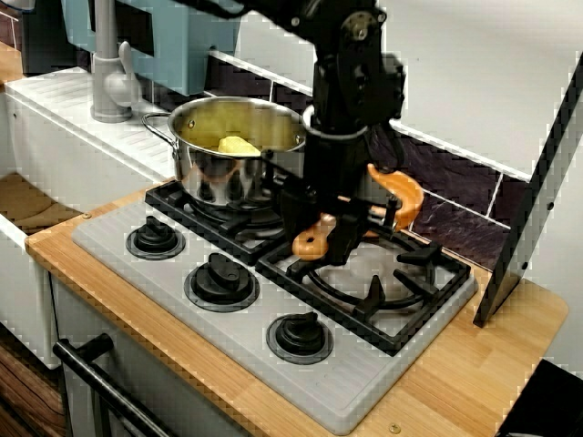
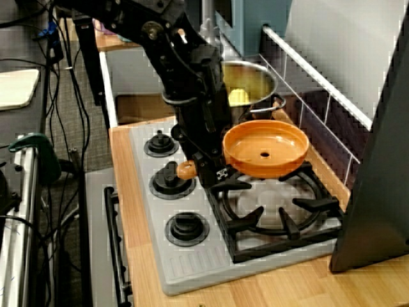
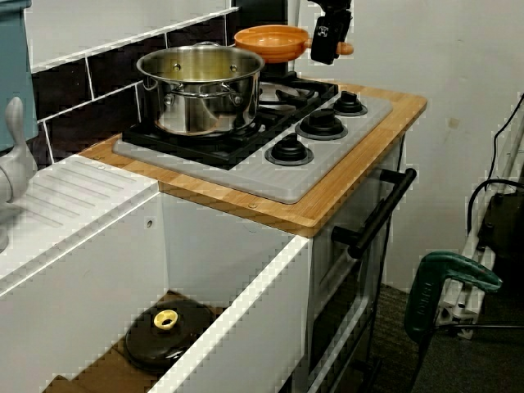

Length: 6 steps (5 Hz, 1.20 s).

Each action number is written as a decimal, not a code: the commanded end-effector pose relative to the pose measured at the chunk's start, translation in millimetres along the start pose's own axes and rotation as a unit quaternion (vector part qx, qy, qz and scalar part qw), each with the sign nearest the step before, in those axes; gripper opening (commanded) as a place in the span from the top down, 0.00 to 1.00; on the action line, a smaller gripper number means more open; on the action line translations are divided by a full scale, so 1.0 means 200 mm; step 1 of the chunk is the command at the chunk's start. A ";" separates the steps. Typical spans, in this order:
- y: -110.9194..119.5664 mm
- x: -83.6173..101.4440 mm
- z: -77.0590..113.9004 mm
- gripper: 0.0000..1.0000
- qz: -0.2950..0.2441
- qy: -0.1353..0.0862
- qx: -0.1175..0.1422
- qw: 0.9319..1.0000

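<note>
**Pan held out by its handle, close beside the pot**

Front view: the black gripper (image 1: 330,232) is clenched on the short handle of the orange plastic frying pan (image 1: 407,195). The pan hangs in the air over the right-hand black burner grate (image 1: 392,293), largely hidden behind the arm. The shiny steel pot (image 1: 219,173), with a pale yellow piece (image 1: 239,145) inside, stands on the neighbouring grate just beside the gripper. A sideways swing would likely strike it.

Side view along the stove: the pan (image 2: 265,148) looks level, its bowl reaching well out from the gripper (image 2: 208,167). The hold sits near the handle's inner end, but the pan could still pivot or slip in that grip. A black round knob (image 2: 167,180) lies near below, and a low pass might catch it or the grate's prongs.

Low view from the sink: the pan (image 3: 270,41) rides above the pot (image 3: 201,102), with the gripper (image 3: 327,47) at its right. How far the pan is from the tiled wall cannot be told. If dropped, it could bounce off the grate onto the wooden bench (image 3: 327,205).
</note>
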State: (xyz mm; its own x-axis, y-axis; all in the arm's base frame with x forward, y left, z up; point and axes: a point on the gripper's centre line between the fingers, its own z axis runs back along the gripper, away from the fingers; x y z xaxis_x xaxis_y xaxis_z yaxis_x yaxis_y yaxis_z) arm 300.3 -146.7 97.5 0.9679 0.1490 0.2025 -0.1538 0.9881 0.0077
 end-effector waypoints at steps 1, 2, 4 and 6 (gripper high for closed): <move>-0.02 0.05 0.22 1.00 0.017 -0.041 -0.037 0.998; -0.02 0.07 0.28 1.00 0.020 -0.045 -0.045 0.998; -0.02 0.10 0.35 1.00 0.025 -0.051 -0.057 0.997; -0.02 0.11 0.41 1.00 0.026 -0.055 -0.065 0.996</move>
State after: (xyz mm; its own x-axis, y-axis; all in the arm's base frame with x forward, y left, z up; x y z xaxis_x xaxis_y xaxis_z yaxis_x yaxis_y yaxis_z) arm 307.7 -148.2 154.2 0.9557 0.1748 0.2367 -0.1618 0.9841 -0.0734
